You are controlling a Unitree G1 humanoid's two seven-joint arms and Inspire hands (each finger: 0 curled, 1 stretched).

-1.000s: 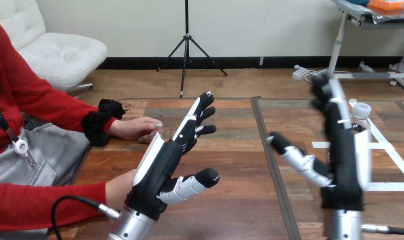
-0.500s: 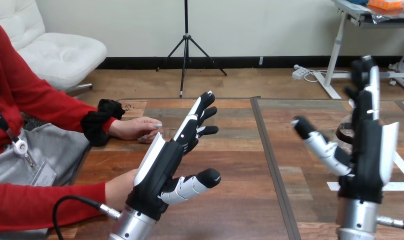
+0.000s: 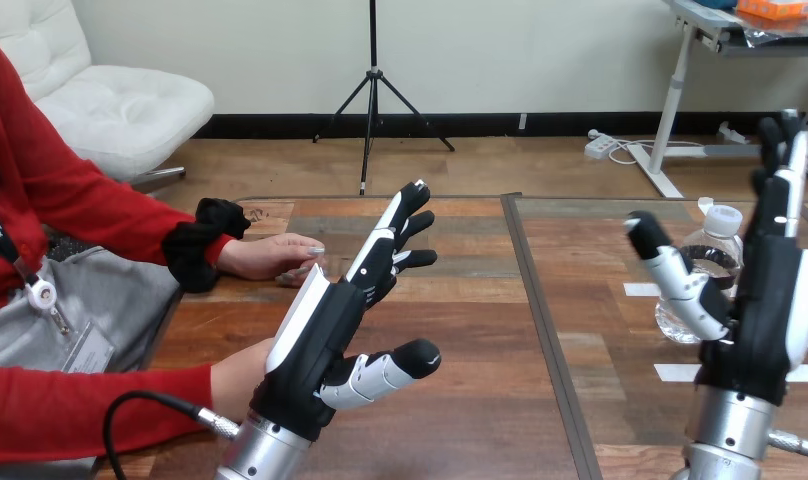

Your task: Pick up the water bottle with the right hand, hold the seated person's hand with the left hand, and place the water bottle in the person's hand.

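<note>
The water bottle (image 3: pixel 717 240) stands upright on the desk (image 3: pixel 480 390) at the right, just beyond the right hand (image 3: pixel 765 300). This hand is wide open, fingers straight up and thumb spread. To grasp well, I think it should advance until the bottle meets the palm, then close around the middle, not the cap. The left hand (image 3: pixel 325 320) is open too, near the person's hand (image 3: pixel 275 257) but apart from it.
</note>
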